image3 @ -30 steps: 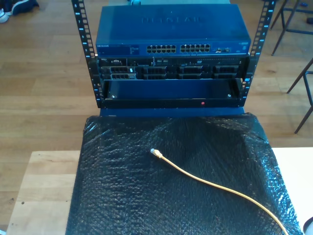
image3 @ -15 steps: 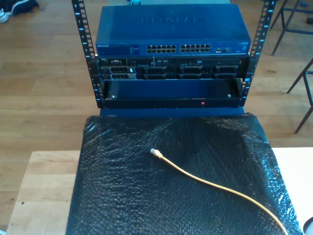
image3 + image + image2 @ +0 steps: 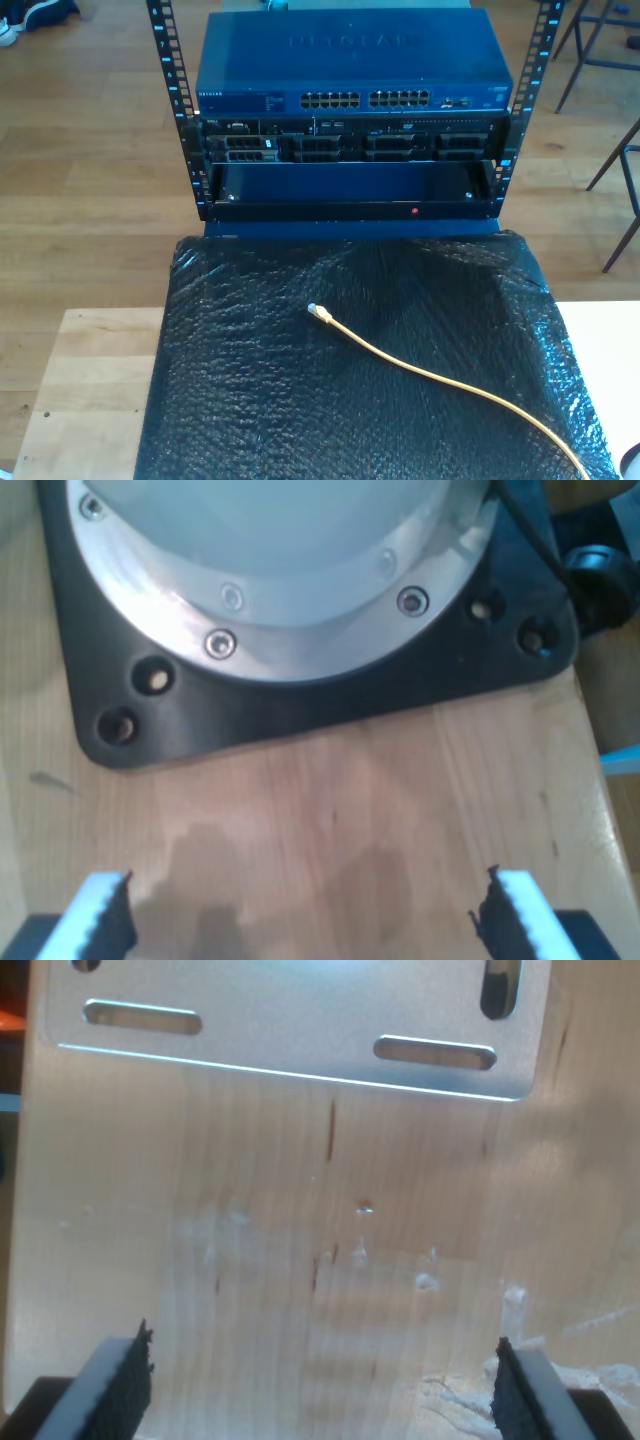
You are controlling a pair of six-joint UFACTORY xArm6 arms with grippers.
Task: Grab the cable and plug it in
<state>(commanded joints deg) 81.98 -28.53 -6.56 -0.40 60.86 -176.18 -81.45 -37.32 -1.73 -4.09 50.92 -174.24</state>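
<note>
Both grippers stand wide open over bare wood: my first gripper (image 3: 300, 920), my second gripper (image 3: 320, 1380). The cable (image 3: 440, 380) lies untouched on black wrap (image 3: 250, 400), its plug (image 3: 317, 311) toward the switch (image 3: 350, 60). Reach not begun; next calls for pinching just behind the plug.

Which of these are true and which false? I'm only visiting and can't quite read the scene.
1. The yellow cable lies loose on the black bubble wrap. True.
2. Its plug is already in the blue switch. False: the plug rests on the wrap, well short of the rack.
3. My first gripper is open, with nothing between its fingers. True.
4. My second gripper is clamped on the cable. False: it is open over bare wood.
5. The switch sits at the top of the rack. True.
</note>
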